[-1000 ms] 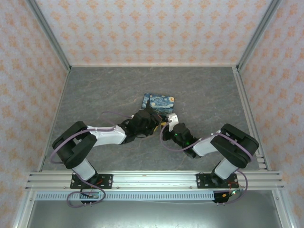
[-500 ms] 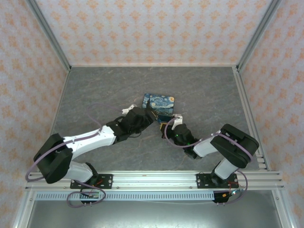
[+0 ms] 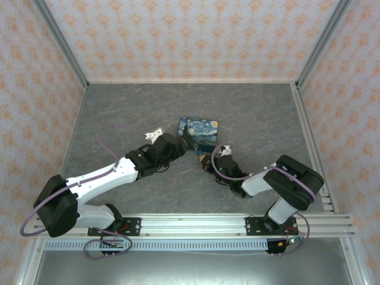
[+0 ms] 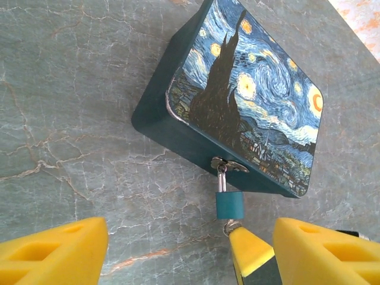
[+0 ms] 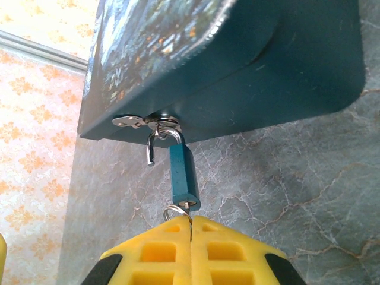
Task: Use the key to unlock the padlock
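**Shackle sprung, padlock not yet off the hasp**

We read the unlocking itself as done, or very nearly. In the right wrist view the padlock [image 5: 184,175] hangs below the front edge of the painted tin [image 5: 285,71], which sits on the desk [image 5: 297,196]. Its shackle [image 5: 155,142] is lifted. One leg sits in the teal body, and the other ends free in the air beside it. The loop is hooked through the tin's hasp [image 5: 133,122], so the tin is not yet released.

The key [image 5: 189,206] sits in the bottom of the lock, with its wire ring poking out beside it. The right gripper [image 5: 191,233] has its yellow fingers pressed flat together just under the lock. We judge it to be pinching the key's head, though the head itself is hidden between the pads.

The left gripper [image 4: 187,234] is spread wide with nothing in it. It hovers over the desk just in front of the tin, with the lock between its fingers' line of view.

What we think remains, if anything, is small. Confirm the shackle is fully free, and perhaps swing it out of the hasp. The task sentence asks only for unlocking, so we would call this close to complete.
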You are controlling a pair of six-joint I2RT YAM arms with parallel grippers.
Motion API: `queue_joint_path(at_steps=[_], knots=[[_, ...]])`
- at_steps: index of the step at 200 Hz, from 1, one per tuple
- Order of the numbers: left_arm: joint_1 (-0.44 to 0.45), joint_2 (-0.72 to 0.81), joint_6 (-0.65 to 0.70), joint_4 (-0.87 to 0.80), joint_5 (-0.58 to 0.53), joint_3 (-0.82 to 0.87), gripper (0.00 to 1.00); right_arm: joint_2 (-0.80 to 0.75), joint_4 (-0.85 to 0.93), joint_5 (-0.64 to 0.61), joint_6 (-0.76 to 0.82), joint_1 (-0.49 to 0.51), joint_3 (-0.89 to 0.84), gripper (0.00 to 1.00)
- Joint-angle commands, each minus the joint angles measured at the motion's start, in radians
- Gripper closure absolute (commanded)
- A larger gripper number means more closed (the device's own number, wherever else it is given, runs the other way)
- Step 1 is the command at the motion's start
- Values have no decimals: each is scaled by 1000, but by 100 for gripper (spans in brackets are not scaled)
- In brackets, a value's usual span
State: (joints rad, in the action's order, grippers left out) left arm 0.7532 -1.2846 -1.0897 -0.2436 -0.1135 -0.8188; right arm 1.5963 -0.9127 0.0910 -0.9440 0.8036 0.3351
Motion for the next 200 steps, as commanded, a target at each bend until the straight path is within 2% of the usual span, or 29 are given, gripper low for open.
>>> queue_joint_path(at_steps=[1,49,98,168,186,200], knots=[[3,-5,31,-47,-29,-41,24,7,33,25,-68,-12,27,97],[-85,-54,107,-70,117,-100,21,-66,179,-18,-23,-18,25,77],[-202,-126,231,-108,202,-175,16,-258,386,-74,109,-36,16,51],[-338,-353,365,-13,413,-296,14,-483,423,101,246,-101,-40,7],[-347,-421,384,-18,449,-346,15,-480,418,129,259,-103,-41,1],[-348,-464,389,-19,438,-369,15,-459,395,152,256,-104,-41,0]])
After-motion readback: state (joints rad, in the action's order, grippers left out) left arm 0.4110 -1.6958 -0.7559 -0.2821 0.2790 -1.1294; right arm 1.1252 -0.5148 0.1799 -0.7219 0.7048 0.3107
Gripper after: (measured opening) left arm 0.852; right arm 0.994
